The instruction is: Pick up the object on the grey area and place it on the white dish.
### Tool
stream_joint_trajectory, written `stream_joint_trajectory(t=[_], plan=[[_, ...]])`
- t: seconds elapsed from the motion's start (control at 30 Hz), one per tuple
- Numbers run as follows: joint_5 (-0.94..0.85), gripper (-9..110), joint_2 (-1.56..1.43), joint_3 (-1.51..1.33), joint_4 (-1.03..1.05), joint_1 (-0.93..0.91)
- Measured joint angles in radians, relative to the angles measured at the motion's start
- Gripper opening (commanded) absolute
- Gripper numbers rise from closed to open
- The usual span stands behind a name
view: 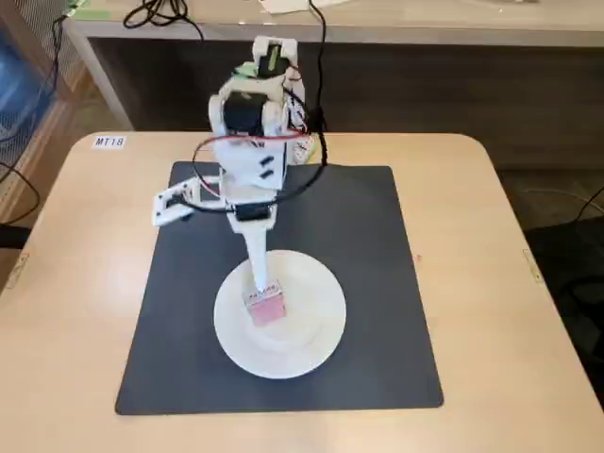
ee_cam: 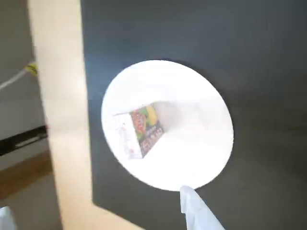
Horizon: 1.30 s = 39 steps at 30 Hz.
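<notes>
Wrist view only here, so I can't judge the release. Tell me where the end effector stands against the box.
Observer: In the fixed view, the end effector has one finger pointing down at the pink box on the white dish.
Operator: Report the other finger.
Observer: It sticks out wide to the left; the jaws are open.
Operator: Give the dish's place.
Observer: Wholly on the grey mat, toward its near edge.

Even daylight; wrist view blurred, white dish (ee_cam: pixel 192 143) glaringly overexposed.
</notes>
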<state>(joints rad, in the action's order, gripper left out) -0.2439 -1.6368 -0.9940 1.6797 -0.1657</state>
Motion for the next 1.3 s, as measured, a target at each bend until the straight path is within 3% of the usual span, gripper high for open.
stream_joint_trajectory(t=[0.2, 0.43, 0.77, 1.3], plan=[[0.101, 0, -0.419, -0.118, -0.077, 0.006], [0.227, 0, -1.028, -0.724, -0.36, 0.083], [0.27, 0, -1.566, -1.448, -0.589, 0.132], [0.199, 0, -1.686, -1.885, -0.529, 0.126]])
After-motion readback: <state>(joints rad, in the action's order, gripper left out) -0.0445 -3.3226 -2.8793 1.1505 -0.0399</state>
